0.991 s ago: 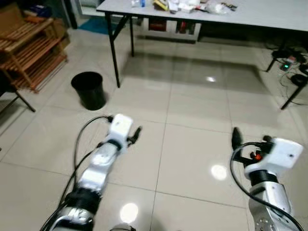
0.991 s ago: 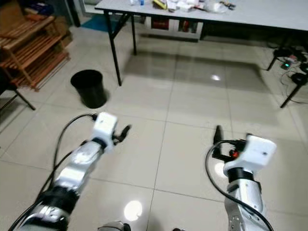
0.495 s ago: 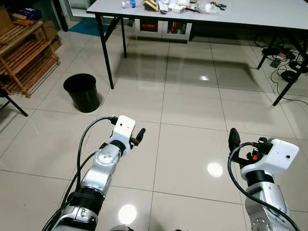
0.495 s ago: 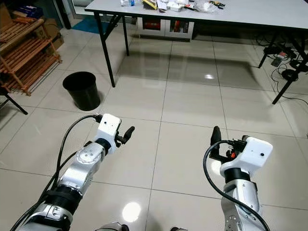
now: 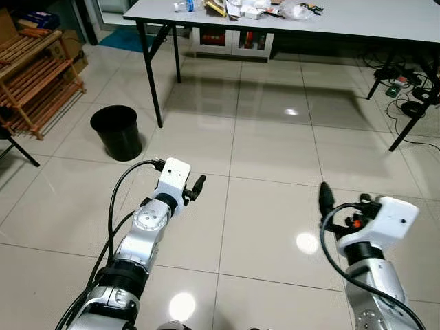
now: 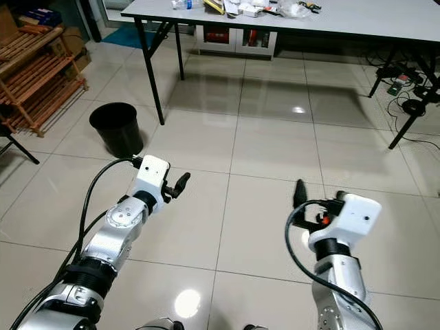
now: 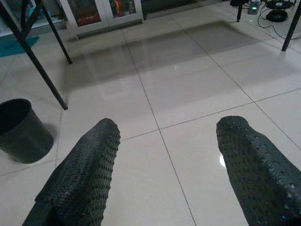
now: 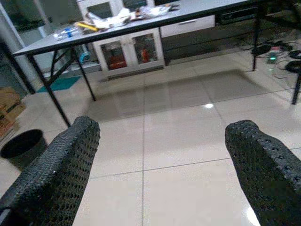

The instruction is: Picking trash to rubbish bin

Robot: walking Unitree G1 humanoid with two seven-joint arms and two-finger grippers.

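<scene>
A black rubbish bin (image 5: 118,130) stands on the tiled floor ahead to my left, beside a table leg (image 5: 150,72). Trash (image 5: 247,8), wrappers and a bottle, lies in a heap on the grey table (image 5: 357,20) at the far side; the right wrist view also catches the heap (image 8: 110,20). My left gripper (image 5: 197,187) hovers over bare floor, open and holding nothing, to the right of the bin (image 7: 21,129) and nearer to me. My right gripper (image 5: 324,199) is held over the tiles at the right, open and holding nothing, with its fingers (image 8: 70,165) pointing toward the table.
A wooden rack (image 5: 38,75) stands at the far left, with a black chair leg (image 5: 17,148) below it. Cables and a power strip (image 5: 412,89) lie on the floor at the far right near a black stand. A low glass-door cabinet (image 5: 230,42) sits behind the table.
The view shifted and sharpened after a second ago, then held still. The right gripper has edged left and a little forward; the left gripper has risen slightly toward the bin side.
</scene>
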